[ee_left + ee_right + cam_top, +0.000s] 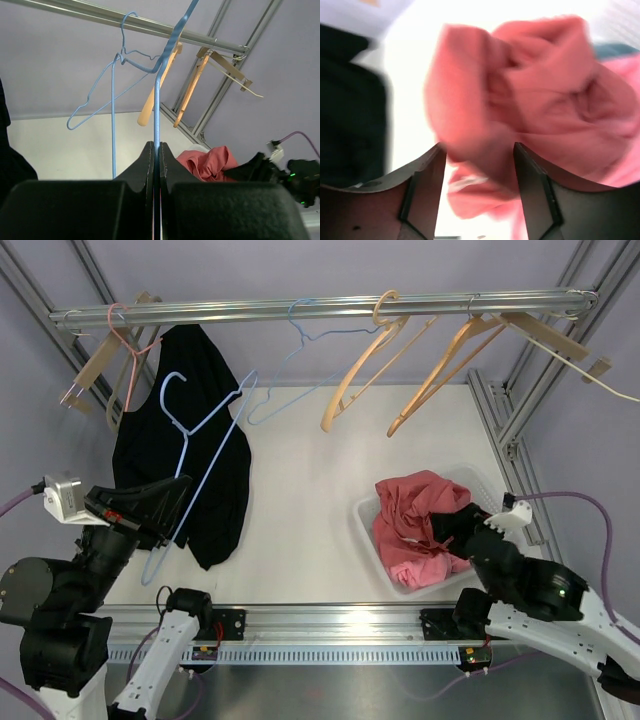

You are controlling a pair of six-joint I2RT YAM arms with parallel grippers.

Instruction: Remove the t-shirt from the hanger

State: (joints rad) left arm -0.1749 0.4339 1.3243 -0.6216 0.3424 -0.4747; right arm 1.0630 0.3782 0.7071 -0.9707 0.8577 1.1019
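A black t-shirt hangs from the left end of the rail and reaches down to the table; it also shows at the left edge of the left wrist view. A blue wire hanger lies across its front, hook off the rail. My left gripper is shut on this hanger's wire, which runs up between the closed fingers in the left wrist view. I cannot tell if the hanger is still inside the shirt. My right gripper is open over a red cloth, which sits blurred between its fingers.
A white bin at the right holds the red cloth. On the rail hang a second blue wire hanger, three wooden hangers and a pink and wooden one. Metal frame posts stand at both sides.
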